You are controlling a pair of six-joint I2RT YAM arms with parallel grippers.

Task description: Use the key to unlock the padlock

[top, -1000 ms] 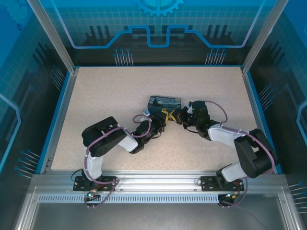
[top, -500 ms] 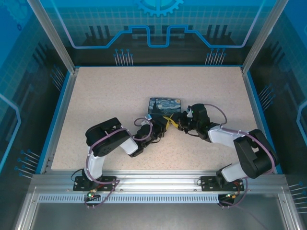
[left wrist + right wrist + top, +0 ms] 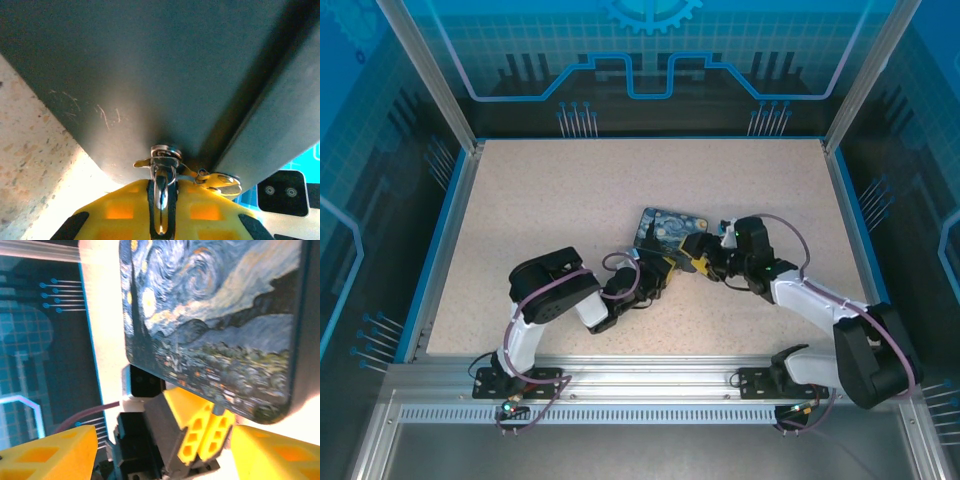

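Note:
The dark box with the night-sky print (image 3: 670, 228) lies on the table, and its picture side (image 3: 210, 315) faces the right wrist camera. My left gripper (image 3: 666, 267) is at the box's near corner, shut on a small key that sits in the box's lock. A small brass key (image 3: 221, 182) hangs right beside that key, under the box's dark edge (image 3: 150, 75). My right gripper (image 3: 697, 252) stands open just right of the left one, with nothing gripped between its yellow fingers (image 3: 45, 455). The left gripper's shut fingers (image 3: 210, 432) sit in the gap between them.
The speckled beige table (image 3: 540, 220) is bounded by blue-edged walls, with an aluminium rail (image 3: 640, 385) along the near side. Both arms bend inward and meet near the table's middle, close to the box.
My right gripper has opened from shut and drawn slightly to the right. The box has turned and shifted right, showing more of its printed face. My left gripper stays shut and moved down.

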